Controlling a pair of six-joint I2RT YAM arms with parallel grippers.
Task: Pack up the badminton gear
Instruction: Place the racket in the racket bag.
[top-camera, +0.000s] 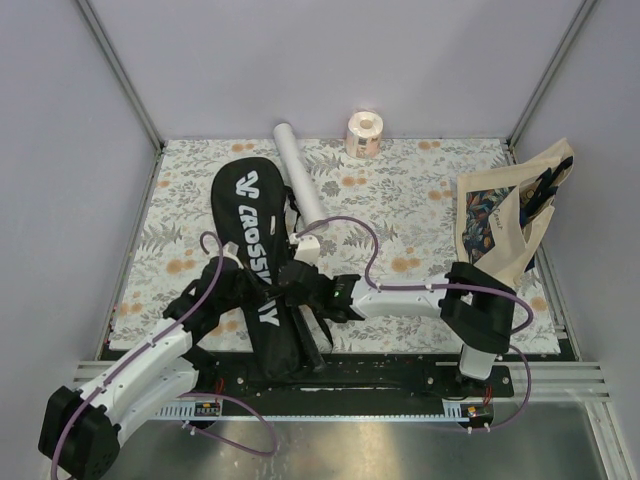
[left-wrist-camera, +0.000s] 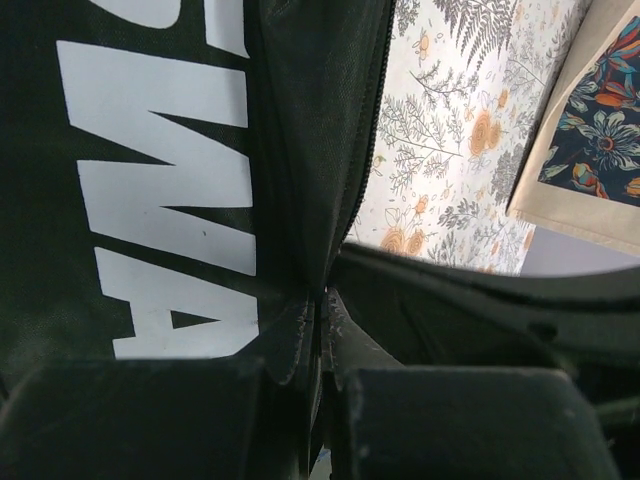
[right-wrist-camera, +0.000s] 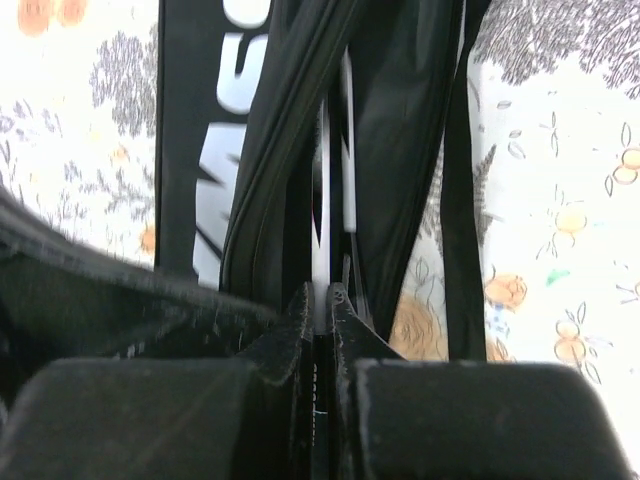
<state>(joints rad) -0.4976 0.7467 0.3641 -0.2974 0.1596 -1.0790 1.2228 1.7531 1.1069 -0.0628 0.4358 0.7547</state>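
Note:
The black racket bag (top-camera: 245, 215) lettered "CROSSWAY" lies lengthwise on the left-centre of the table, its side zip open. My left gripper (top-camera: 262, 297) is shut on the bag's open edge (left-wrist-camera: 300, 250) by the lettering. My right gripper (top-camera: 297, 278) is shut on the bag's thin black fabric edge at the opening; a thin white strip shows inside. Black handles (top-camera: 310, 345) stick out at the bag's near end. The white tube (top-camera: 300, 172) lies on the table behind the bag, touching its far right side.
A pinkish paper roll (top-camera: 364, 133) stands at the back edge. The beige tote bag (top-camera: 510, 215) with colourful print leans at the right wall; it also shows in the left wrist view (left-wrist-camera: 590, 140). The floral tablecloth (top-camera: 410, 200) covers the table.

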